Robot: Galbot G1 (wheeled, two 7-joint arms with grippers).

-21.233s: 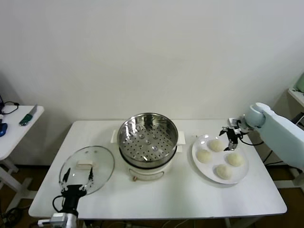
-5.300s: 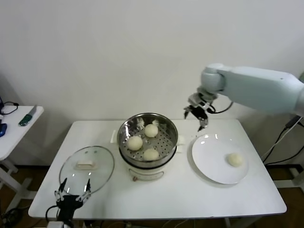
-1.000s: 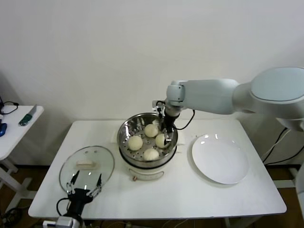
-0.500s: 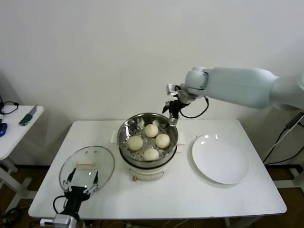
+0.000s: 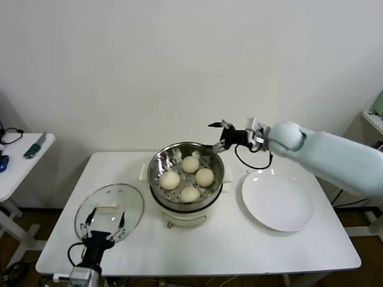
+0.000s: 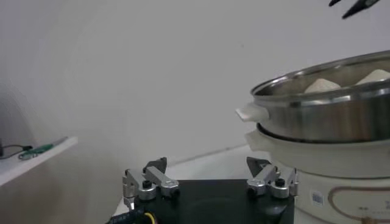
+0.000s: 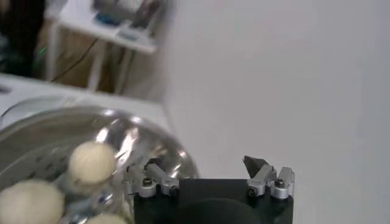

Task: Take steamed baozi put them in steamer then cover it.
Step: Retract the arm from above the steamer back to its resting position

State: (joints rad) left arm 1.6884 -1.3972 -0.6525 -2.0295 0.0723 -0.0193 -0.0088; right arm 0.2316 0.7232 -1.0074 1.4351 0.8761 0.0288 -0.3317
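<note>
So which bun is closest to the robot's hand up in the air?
The bun at the back of the steamer, the one farthest from the robot. The open right hand is above the rim behind it; the other three sit farther forward.

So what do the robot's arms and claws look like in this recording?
The right arm is a thick, smooth shell of pale blue-white with a rounded joint, and a black cable loops near its wrist. The right claw is small, dark and thin-fingered. The left claw is black with silvery metal finger mounts, black screws and dark fingertips, on a dark wrist with a cable.
</note>
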